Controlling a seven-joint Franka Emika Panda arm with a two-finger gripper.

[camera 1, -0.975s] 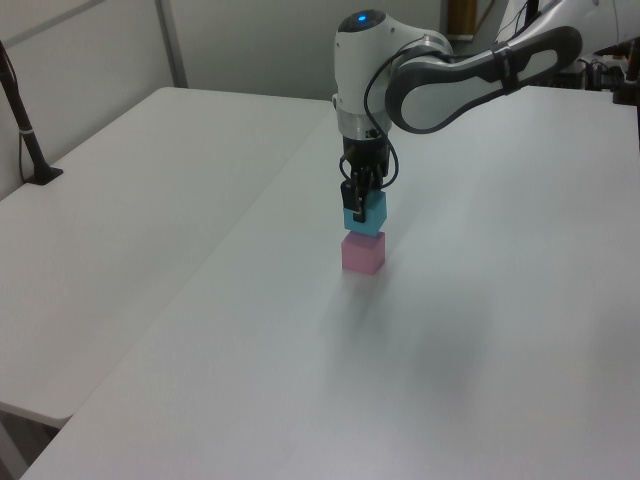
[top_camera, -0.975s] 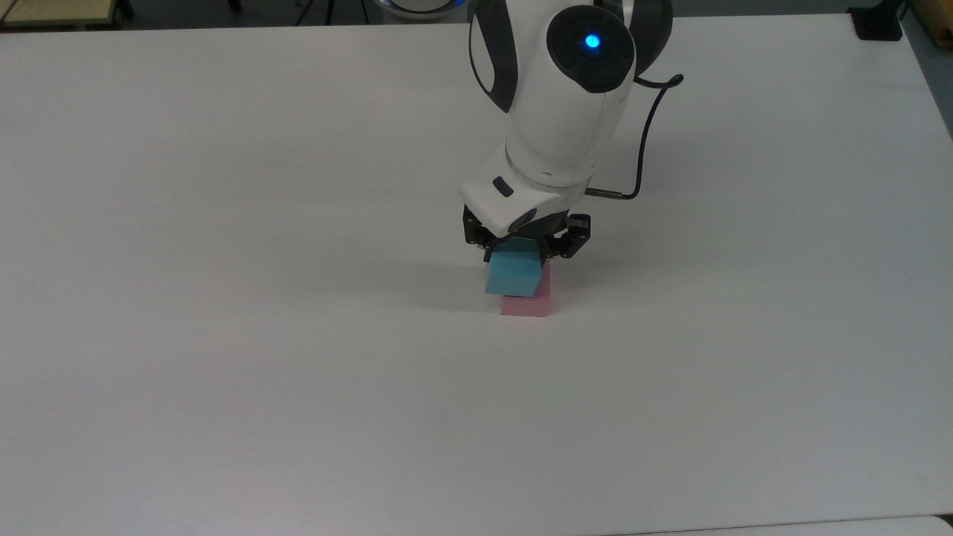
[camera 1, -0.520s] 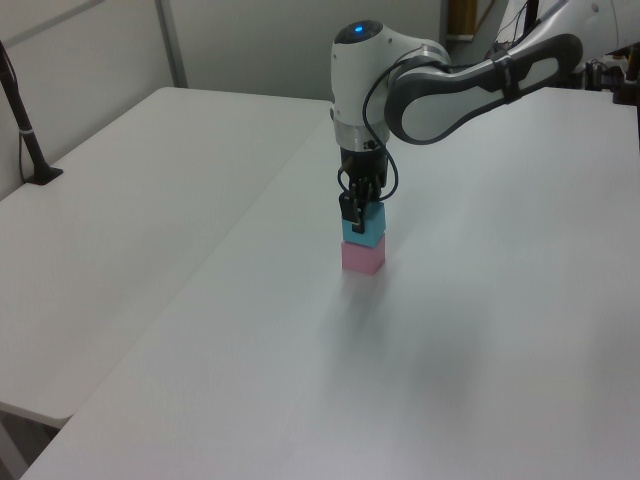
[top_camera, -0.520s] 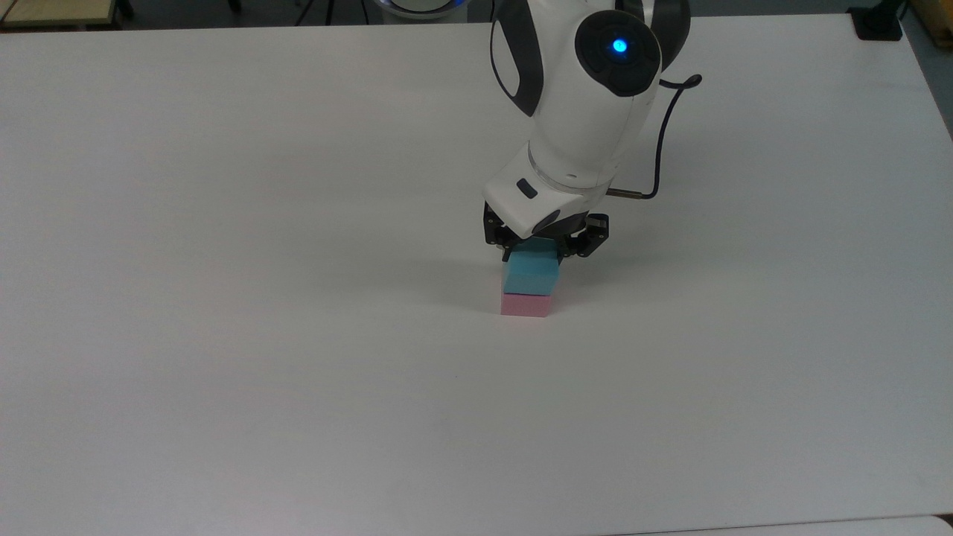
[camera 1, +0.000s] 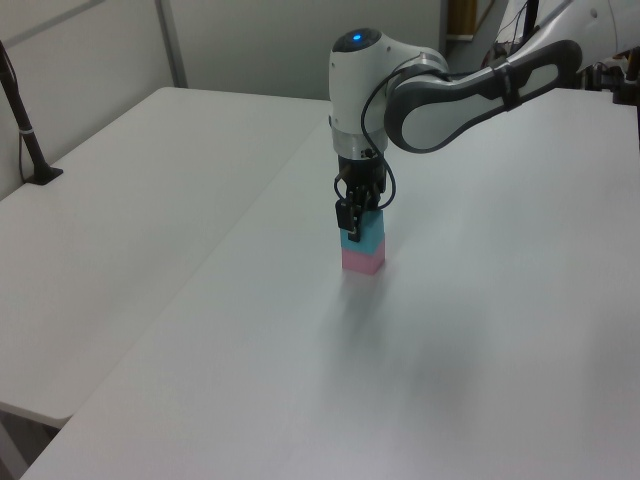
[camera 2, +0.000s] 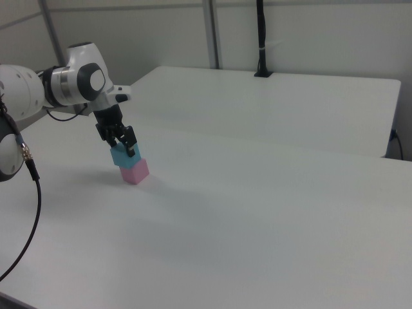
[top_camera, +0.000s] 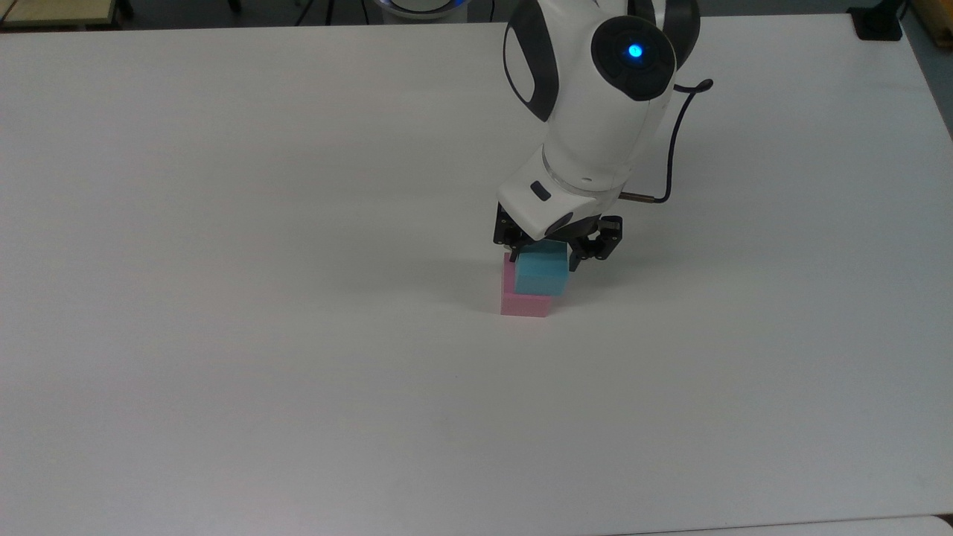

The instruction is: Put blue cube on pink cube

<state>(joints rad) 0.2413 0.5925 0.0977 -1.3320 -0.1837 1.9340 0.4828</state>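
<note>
Two cubes sit stacked near the middle of my white table (top_camera: 223, 298): the blue cube (top_camera: 541, 273) is on the pink cube (top_camera: 525, 304), which rests flat on the tabletop. From the top view, blue sits offset toward the top view's right, leaving a strip of pink's top bare along its left edge. In the left view blue (camera 1: 366, 235) appears to rest directly on pink (camera 1: 362, 260), with no gap that I can make out. My gripper (top_camera: 555, 253) points down from the arm (top_camera: 595, 112), its black fingers (camera 1: 346, 215) opening at blue's opposite sides. The right view shows the same, blue (camera 2: 121, 156) above pink (camera 2: 134, 170).
</note>
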